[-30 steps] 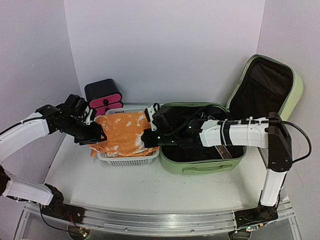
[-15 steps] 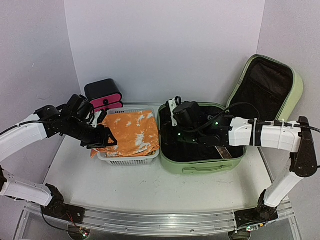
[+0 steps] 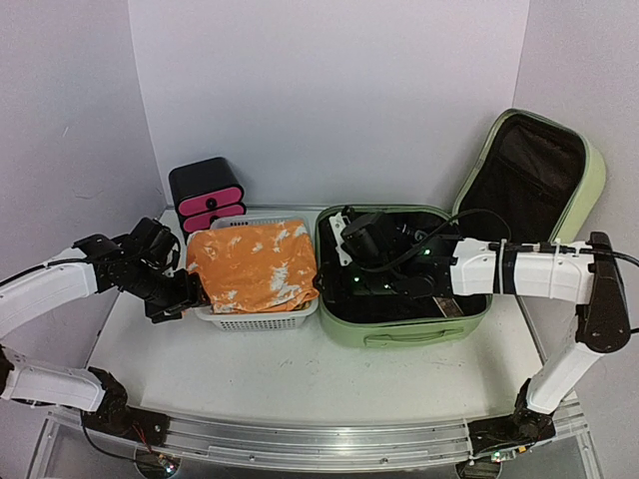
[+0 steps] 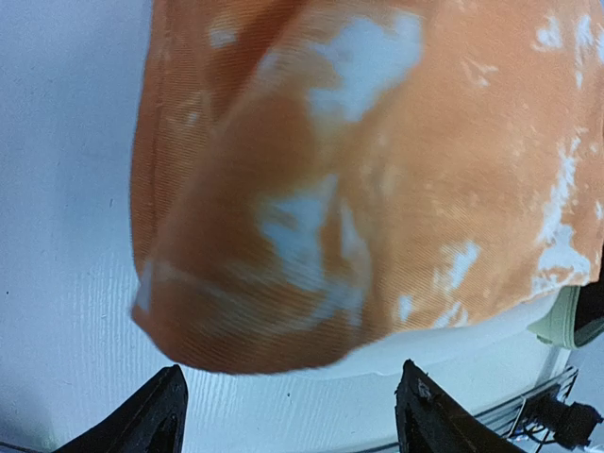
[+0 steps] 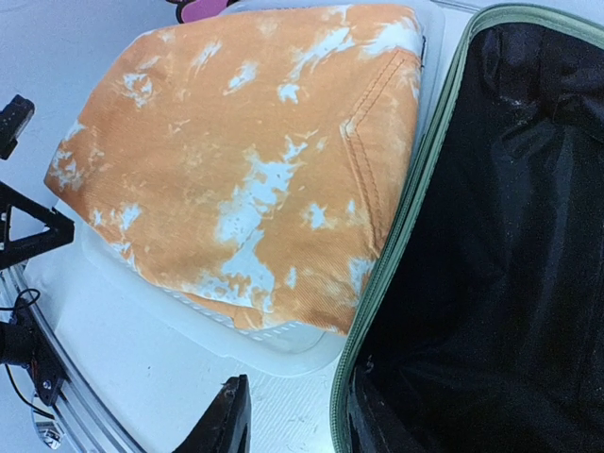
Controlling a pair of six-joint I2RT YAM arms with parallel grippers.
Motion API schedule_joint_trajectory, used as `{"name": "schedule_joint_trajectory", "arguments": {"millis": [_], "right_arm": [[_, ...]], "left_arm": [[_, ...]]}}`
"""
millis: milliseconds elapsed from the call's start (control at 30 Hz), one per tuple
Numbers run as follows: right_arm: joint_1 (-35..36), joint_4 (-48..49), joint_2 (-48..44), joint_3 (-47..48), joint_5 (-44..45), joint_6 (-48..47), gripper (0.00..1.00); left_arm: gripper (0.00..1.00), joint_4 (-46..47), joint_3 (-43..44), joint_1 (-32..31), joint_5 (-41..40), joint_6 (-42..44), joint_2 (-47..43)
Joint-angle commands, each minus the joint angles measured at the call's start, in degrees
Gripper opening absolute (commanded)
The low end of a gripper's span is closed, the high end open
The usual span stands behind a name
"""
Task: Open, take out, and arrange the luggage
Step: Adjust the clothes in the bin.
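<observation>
A light-green suitcase (image 3: pixel 404 334) is lying open on the right half of a white desk (image 3: pixel 300 384). Its lid (image 3: pixel 596 185) is standing up at the back right and showing its black lining. Just to the left of the suitcase, a white basket (image 3: pixel 255 319) is sitting on the desk. An orange cloth (image 3: pixel 255 264) blotched with white is lying across the top of the basket and covering it. A small black box (image 3: pixel 205 190) with pink fronts is standing behind the basket, near the back wall.

The left arm (image 3: pixel 45 284) is reaching in from the left, low over the desk. The left jaws are hanging just beside the basket's left end. In the left wrist view the two dark fingertips (image 4: pixel 156 420) are standing wide apart with nothing between them, so these jaws are released. The cloth (image 4: pixel 359 189) is filling the view just beyond them, slightly blurred.

The right arm (image 3: pixel 539 271) is stretching leftward across the open suitcase. The right jaws are hovering over its left rim, next to the basket. In the right wrist view one finger (image 5: pixel 226 420) is showing plainly, while the other is nearly lost against the black lining (image 5: pixel 491 236). These jaws are parted a little and gripping nothing. The cloth (image 5: pixel 245 170) is lying flat over the basket (image 5: pixel 217 326), with its right edge beside the suitcase's green rim.
</observation>
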Motion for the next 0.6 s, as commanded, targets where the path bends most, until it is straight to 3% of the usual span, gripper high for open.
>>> {"name": "schedule_joint_trajectory", "arguments": {"millis": [0,267,400,500,567], "right_arm": [[-0.03,1.06,1.27,2.76,-0.64,0.02,0.35],[0.00,1.41,3.37,4.30,-0.52,-0.79,0.35],[-0.06,1.83,4.06,4.63,-0.29,-0.99,0.35],[-0.02,2.07,4.91,5.42,-0.38,-1.27,0.35],[-0.02,2.20,5.58,6.28,-0.54,-1.59,0.35]], "left_arm": [[0.76,5.09,-1.72,3.42,0.03,-1.47,0.40],[0.66,6.77,1.21,3.73,0.07,1.95,9.17],[0.59,6.81,0.29,3.72,-1.75,-0.86,11.65],[0.44,6.80,-0.74,3.89,-3.22,-3.30,11.67],[0.23,5.80,-1.40,3.98,-3.33,-3.97,10.75]]}}
